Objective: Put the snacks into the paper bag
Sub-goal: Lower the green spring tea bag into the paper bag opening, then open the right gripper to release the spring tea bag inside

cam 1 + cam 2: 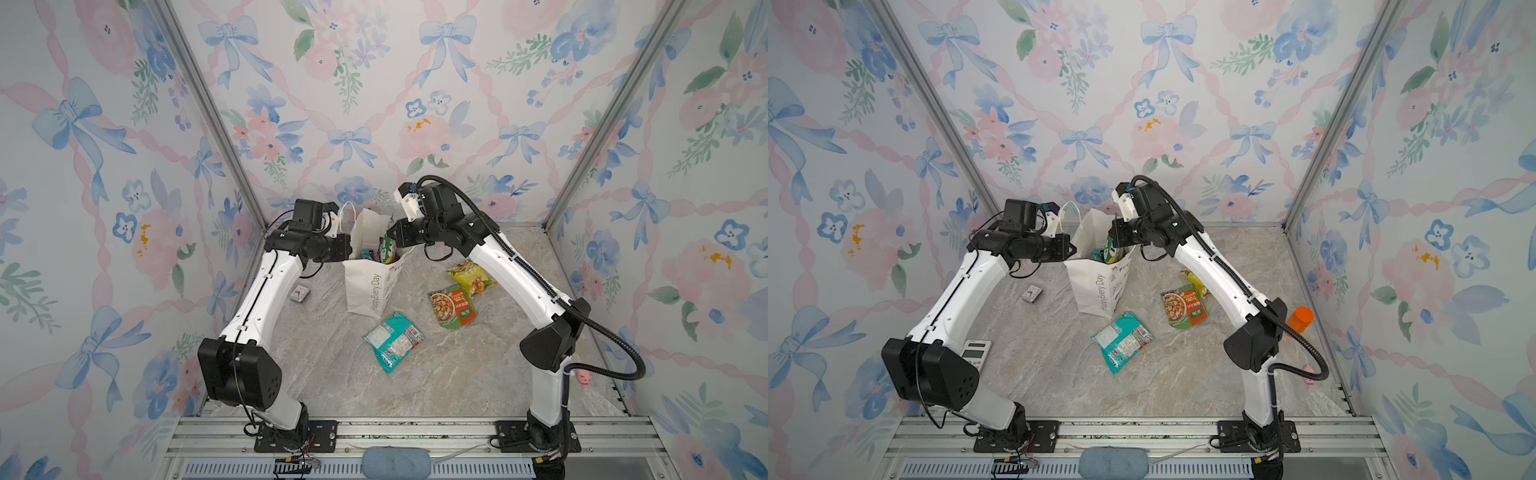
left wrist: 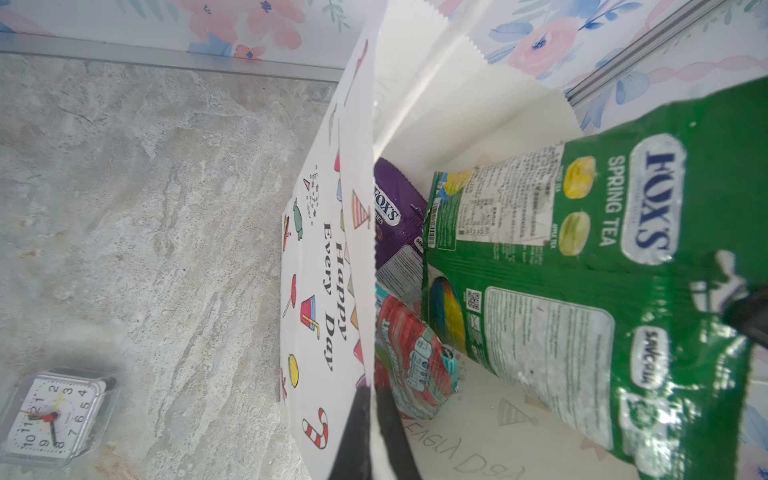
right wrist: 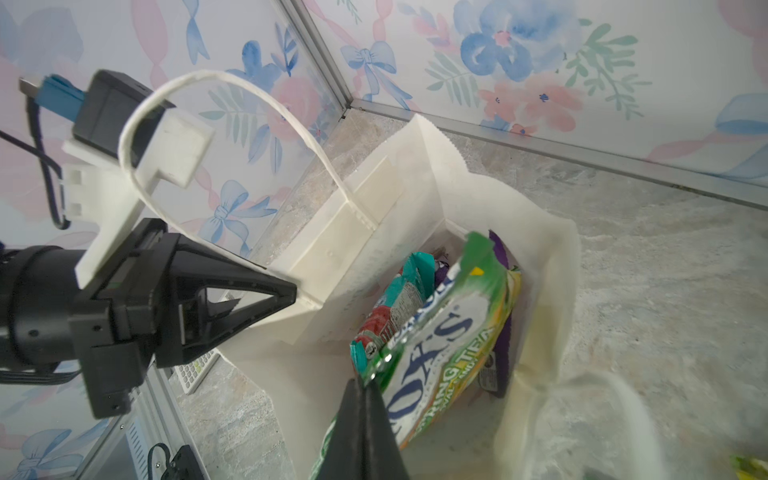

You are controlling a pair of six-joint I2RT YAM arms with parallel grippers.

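A white calculator (image 1: 976,351) lies by the left edge of the tabletop (image 1: 374,395), half hidden behind the left arm's elbow. Farther back a small clock (image 1: 300,294) lies flat, with bare stone between it and the paper bag (image 1: 365,291).

The bag stands upright toward the back of the tabletop with its mouth open, and a cord handle (image 3: 249,95) arches above its left rim. The left hand (image 2: 372,399) is pinched narrow on the rim at the bag's left side, one finger outside the wall and one inside. Within the bag, a purple packet (image 2: 399,216) and a teal-and-red packet (image 2: 411,365) lean against the lettered wall, with white floor showing beside them. The green packet (image 2: 582,291) hangs slanted in the mouth, its lower end below the rim. The right hand (image 3: 365,395) has its jaws closed tight on the packet's top edge. Open room shows between this packet and the bag's left wall.

In front of the bag, just off its lower corner, a teal packet (image 1: 394,341) lies flat. To its right lies an orange-and-green packet (image 1: 452,306). Just behind that is the yellow chip bag (image 1: 471,277), its far edge under the right forearm. An orange cylinder (image 1: 1300,318) stands near the right edge, behind the right elbow. The broad front stretch from the teal packet to the rail is bare.
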